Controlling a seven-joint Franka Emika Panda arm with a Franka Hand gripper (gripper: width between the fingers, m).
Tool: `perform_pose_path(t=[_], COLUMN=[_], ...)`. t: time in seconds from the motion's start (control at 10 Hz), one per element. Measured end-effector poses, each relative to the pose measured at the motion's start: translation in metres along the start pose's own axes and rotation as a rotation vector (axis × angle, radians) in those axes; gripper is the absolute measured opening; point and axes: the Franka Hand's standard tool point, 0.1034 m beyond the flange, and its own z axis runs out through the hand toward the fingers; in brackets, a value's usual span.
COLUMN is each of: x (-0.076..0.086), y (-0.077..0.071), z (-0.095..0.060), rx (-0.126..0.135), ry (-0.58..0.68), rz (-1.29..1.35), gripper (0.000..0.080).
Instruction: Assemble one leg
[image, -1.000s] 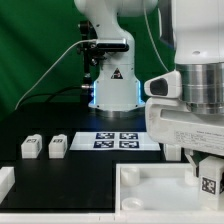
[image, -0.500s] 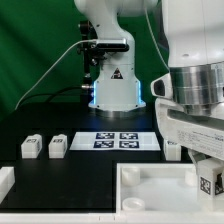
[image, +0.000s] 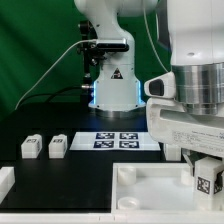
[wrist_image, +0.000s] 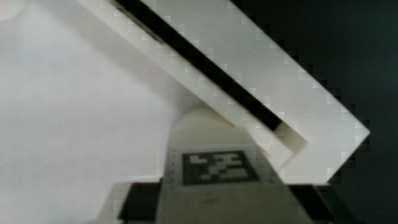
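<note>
The gripper (image: 207, 180) is hanging over the tray's (image: 150, 180) corner, its fingers clamped on a tagged leg (image: 209, 184) standing upright between them. The arm is blocking the tray's right side. Beyond, two loose legs (image: 44, 147) are lying beside the marker board (image: 122, 140). The gripper has barely moved since earlier.

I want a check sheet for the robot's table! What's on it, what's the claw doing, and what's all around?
Surface: black table.
Job's things: two legs side by side at the exterior view's left; tagged leg at the gripper; white tray in front.
Clutter: marker board; white part at the left edge.
Grippers: low over the tray; gripping the tagged leg.
Cables: black cable to the arm base.
Surroundings: green backdrop.
</note>
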Motion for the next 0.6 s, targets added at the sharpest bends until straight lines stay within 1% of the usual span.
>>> perform_pose_path(t=[0.1, 0.2, 0.3, 0.4, 0.5, 0.6], x=[0.002, 0.001, -0.002, -0.005, -0.005, -0.004], y=[0.000, -0.002, -0.006, -0.010, -0.012, -0.014], z=[-0.001, 0.000, 0.001, 0.002, 0.002, 0.001], rx=[0.005, 0.024, 0.050, 0.061, 0.048, 0.014], ry=[0.002, 0.013, -0.003, -0.030, -0.045, -0.065], rz=[0.071, 0.216, 0.407, 0.550, 0.662, 0.659], gripper=[0.0291, 0.0291, 0.0291, 0.0291, 0.0292, 0.0292])
